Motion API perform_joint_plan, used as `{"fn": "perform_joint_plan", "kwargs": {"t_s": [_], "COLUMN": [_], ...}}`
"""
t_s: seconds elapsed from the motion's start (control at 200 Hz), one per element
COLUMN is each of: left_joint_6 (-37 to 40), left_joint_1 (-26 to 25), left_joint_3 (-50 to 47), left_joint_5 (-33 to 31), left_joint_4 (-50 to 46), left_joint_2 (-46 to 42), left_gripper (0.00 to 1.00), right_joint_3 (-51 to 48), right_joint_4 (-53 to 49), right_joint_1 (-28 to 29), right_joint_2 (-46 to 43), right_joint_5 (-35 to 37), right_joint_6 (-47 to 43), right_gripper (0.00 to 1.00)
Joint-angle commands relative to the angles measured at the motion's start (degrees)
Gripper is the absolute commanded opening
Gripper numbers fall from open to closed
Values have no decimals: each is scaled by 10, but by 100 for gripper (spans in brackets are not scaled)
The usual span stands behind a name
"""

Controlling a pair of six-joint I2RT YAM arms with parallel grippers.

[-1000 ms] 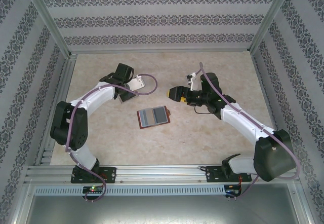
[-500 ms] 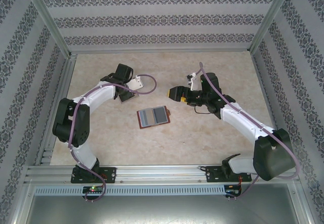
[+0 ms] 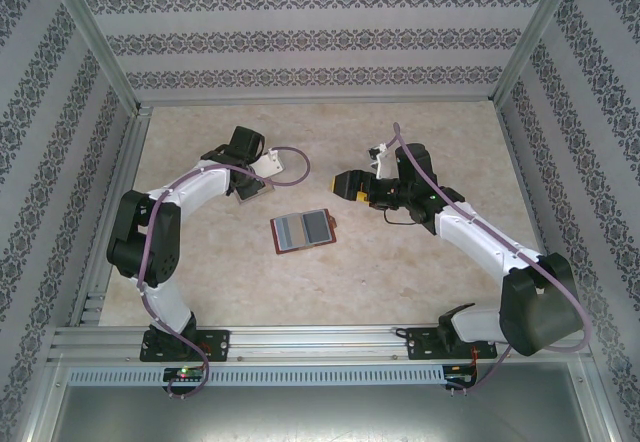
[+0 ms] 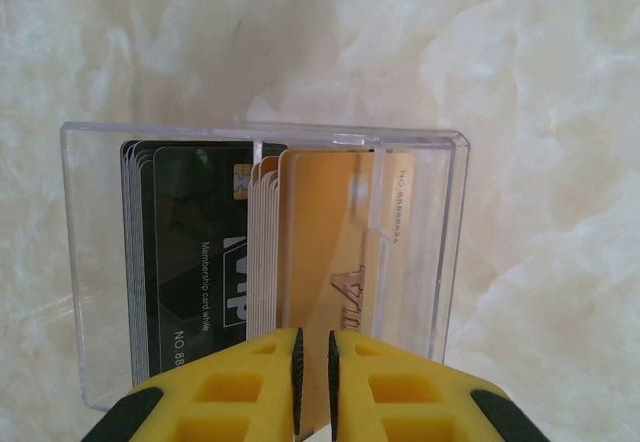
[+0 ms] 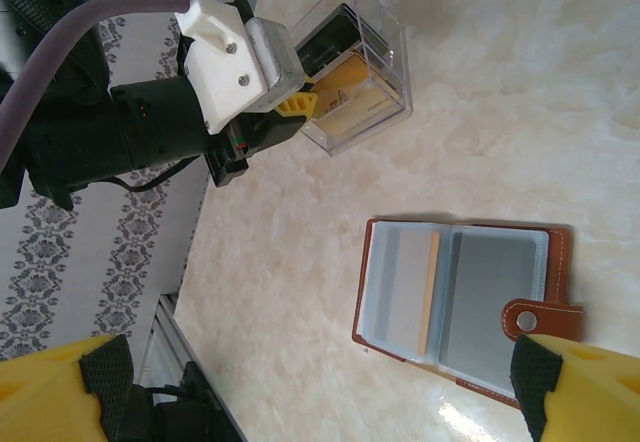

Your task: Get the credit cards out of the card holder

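Left gripper [image 4: 314, 372]: fingers stood a narrow slit apart, at the clear box [image 4: 447, 262] of cards.
Card holder [image 3: 303, 229]: lay open on the table [image 3: 400, 282], between the arms.
Right gripper [image 3: 347, 184]: gaped wide, empty, near the holder.

A clear plastic box [image 4: 420, 242] lies flat on the pale marbled desk [image 4: 540, 82]. Inside it are two fanned stacks side by side. On the left are black cards [image 4: 190, 252], the top one printed "VIP" with a small chip near its upper edge. On the right are gold cards [image 4: 320, 252], also marked "VIP". The left hand [image 4: 312, 362] hangs over the box's near edge. Its yellow fingers [image 4: 250, 382] stand almost together, with only a thin slit between them, above the gold stack's near end. They pinch no card.
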Motion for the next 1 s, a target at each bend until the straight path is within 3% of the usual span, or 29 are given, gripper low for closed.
{"fn": "perform_joint_plan", "kwargs": {"t_s": [0.0,0.235,0.31,0.365,0.4,0.53,0.879,0.994], "left_joint_6": [-9,-59,-104,-152,-183,-310,-674,-796], "left_joint_1": [9,14,15,18,19,29,31,30], "left_joint_3": [-1,8,11,14,18,10,-126,-196], "left_joint_5": [-27,-11,7,31,43,117,250,317], "left_joint_4": [24,20,17,7,-1,-33,-12,47], "left_joint_2": [13,-12,-35,-54,-65,-108,-230,-241], "left_gripper": [17,20,30,37,46,53,56,56], "right_joint_3": [-5,-10,-7,-3,-2,10,43,48], "right_joint_4": [7,2,-6,-11,-13,-22,-42,-56], "right_joint_1": [-8,-5,1,8,14,45,135,149], "right_joint_2": [1,-4,-4,-1,1,20,99,124], "right_joint_5": [-12,-6,2,11,18,39,122,163], "right_joint_6": [-4,-4,-9,-13,-15,-21,-32,-37], "right_gripper": [98,98,98,98,98,98,98,98]}}
